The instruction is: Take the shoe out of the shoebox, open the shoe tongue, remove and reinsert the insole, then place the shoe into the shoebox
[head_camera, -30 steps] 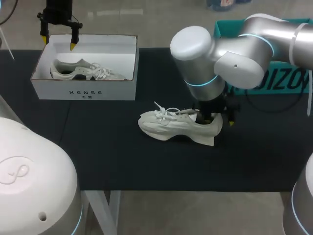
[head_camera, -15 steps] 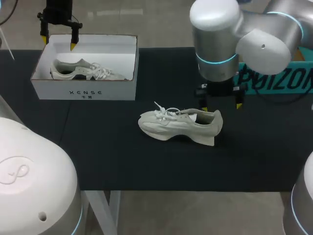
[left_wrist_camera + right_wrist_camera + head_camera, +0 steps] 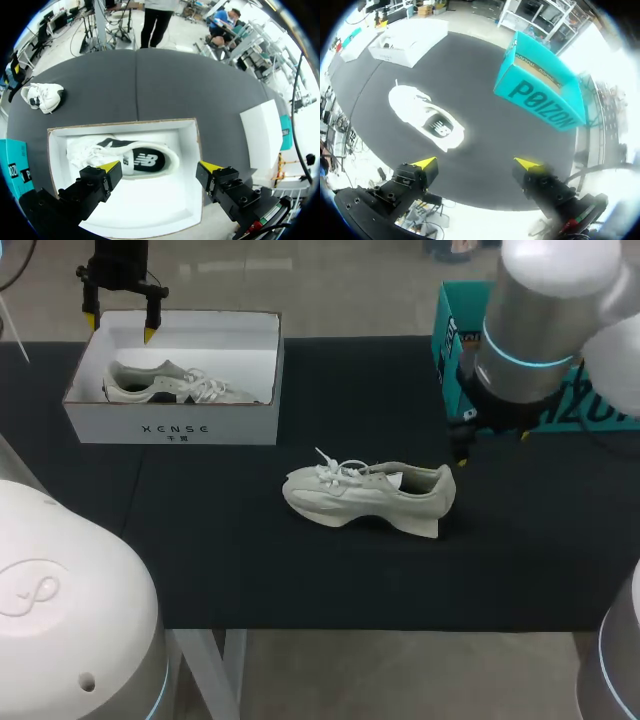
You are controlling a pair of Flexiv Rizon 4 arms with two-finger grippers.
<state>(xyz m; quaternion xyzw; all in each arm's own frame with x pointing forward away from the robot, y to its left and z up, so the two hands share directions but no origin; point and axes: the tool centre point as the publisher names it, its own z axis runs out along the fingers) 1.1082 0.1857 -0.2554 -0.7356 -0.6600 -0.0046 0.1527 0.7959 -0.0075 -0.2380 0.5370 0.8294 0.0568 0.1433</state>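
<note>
- The shoe [image 3: 370,495] – out of the box [image 3: 170,425], standing on its sole mid-table [image 3: 250,580], toe toward the box's side, heel nearest the right gripper [image 3: 492,448].
- Handling, as we judge it: light; the upper is soft and gives under a pinch, while the sole and heel are stiffer. The best hold is the heel collar, one finger inside and one outside. The laces [image 3: 335,465] lie loose and could snag.
- The insole [image 3: 437,122] shows through the shoe's opening in the right wrist view. We expect it to be thin and floppy, best taken at its heel end.
- The right gripper has its fingers spread with nothing in them. It is raised off the table just beyond the heel, near a teal box [image 3: 450,350].
- The left gripper [image 3: 120,327] also has its fingers spread and empty. It hangs over the box's far rim, above a second shoe [image 3: 165,383] lying inside.
- Hard to make out: how the tongue sits under the laces, and whether the insole lies flat toward the toe. The right arm covers part of the teal box.
</note>
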